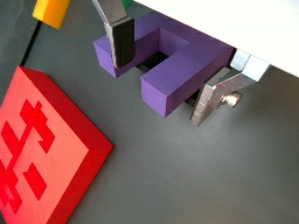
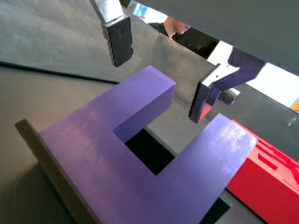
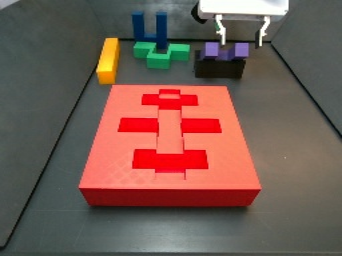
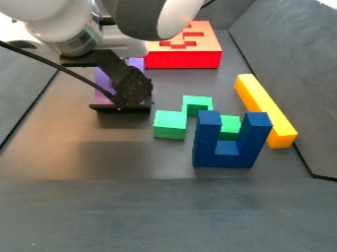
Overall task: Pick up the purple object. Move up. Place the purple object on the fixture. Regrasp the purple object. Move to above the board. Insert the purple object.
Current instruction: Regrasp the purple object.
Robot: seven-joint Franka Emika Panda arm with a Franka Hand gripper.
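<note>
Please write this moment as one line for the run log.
gripper: open, fingers clear of purple object | purple object: on fixture | board: cutouts unfilled

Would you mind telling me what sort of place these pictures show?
Probably a robot lab bench for assembly tests: a dark walled tabletop, a red board with cutouts, and the hand over a purple object on the fixture.

Work surface and surroundings
The floor (image 3: 301,170) was flat, matte dark grey; a raised black edge (image 3: 310,100) bordered it.
</note>
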